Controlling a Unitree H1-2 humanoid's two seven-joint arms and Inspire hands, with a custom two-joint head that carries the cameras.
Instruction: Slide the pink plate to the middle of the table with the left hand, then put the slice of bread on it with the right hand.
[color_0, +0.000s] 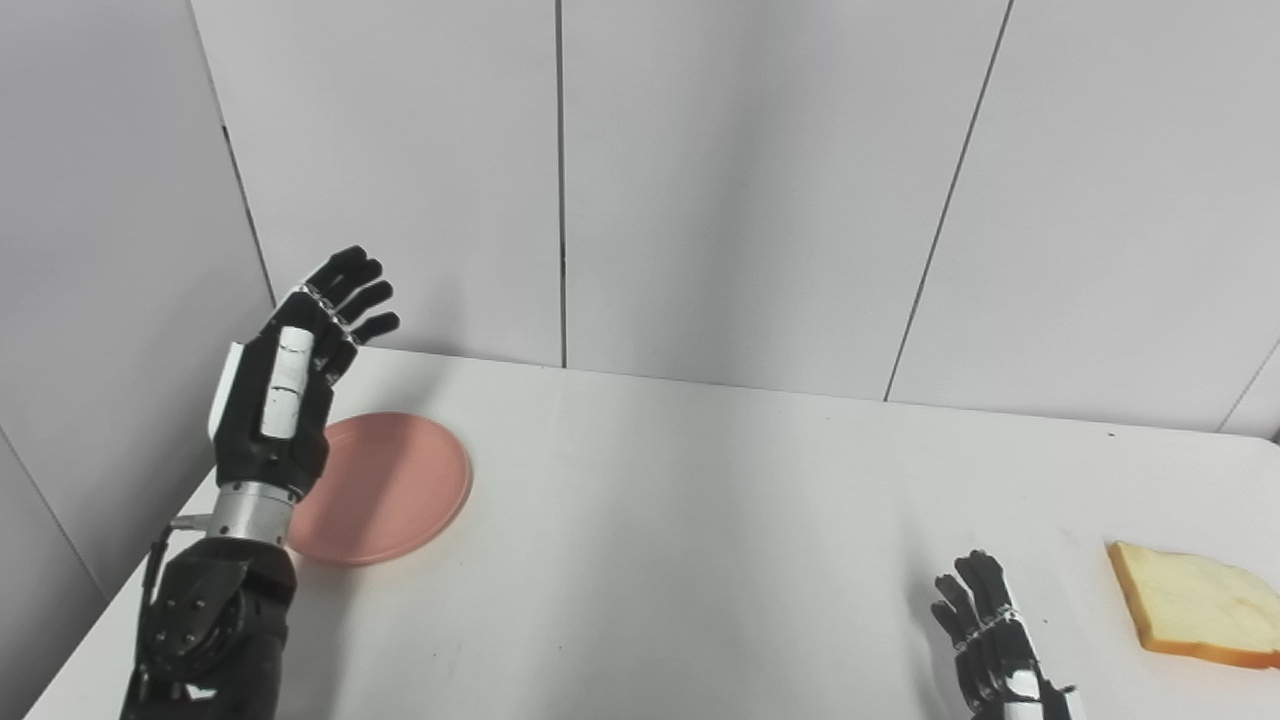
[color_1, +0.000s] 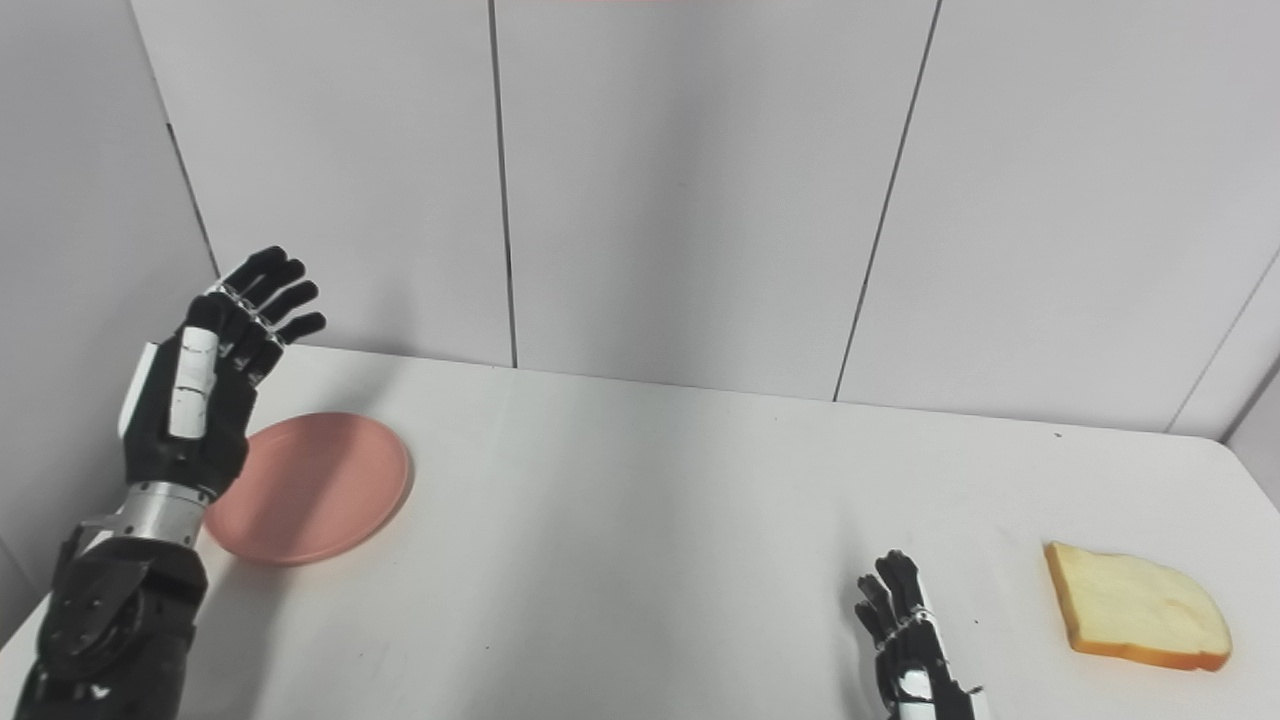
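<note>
Black and white, the left hand (color_0: 285, 390) was raised above the table's (color_0: 680, 520) left edge, its fingers (color_0: 350, 285) spread apart and holding nothing, covering the left rim of the plate (color_0: 395, 490). That pink plate lay flat near the far left corner, well apart from the table's middle. Near the front edge, right of centre, the right hand (color_0: 985, 630) rested low with fingers loosely apart, empty. Further right lay the bread (color_1: 1135, 605), flat, near that hand but not touching it.

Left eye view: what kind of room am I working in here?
Probably a lab test booth: plain white table, bare grey panel walls, and only a pink plate and bread slice as props.
</note>
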